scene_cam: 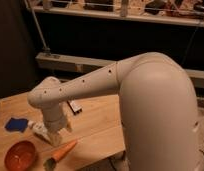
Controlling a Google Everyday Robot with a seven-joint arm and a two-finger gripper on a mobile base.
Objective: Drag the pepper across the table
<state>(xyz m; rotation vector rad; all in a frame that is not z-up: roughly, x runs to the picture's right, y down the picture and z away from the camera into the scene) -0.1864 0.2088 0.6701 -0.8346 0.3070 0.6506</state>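
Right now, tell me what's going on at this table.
A single robot arm reaches down over the wooden table. Its gripper hovers well above the table, near the orange pepper, which lies near the front edge beside an orange bowl. It isn't touching the pepper. A white tube lies just behind.

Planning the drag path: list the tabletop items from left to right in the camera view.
In order: blue object → white tube → pepper → small dark object. The gripper hovers between white tube and pepper; the orange bowl overlaps the blue object, so unranked.
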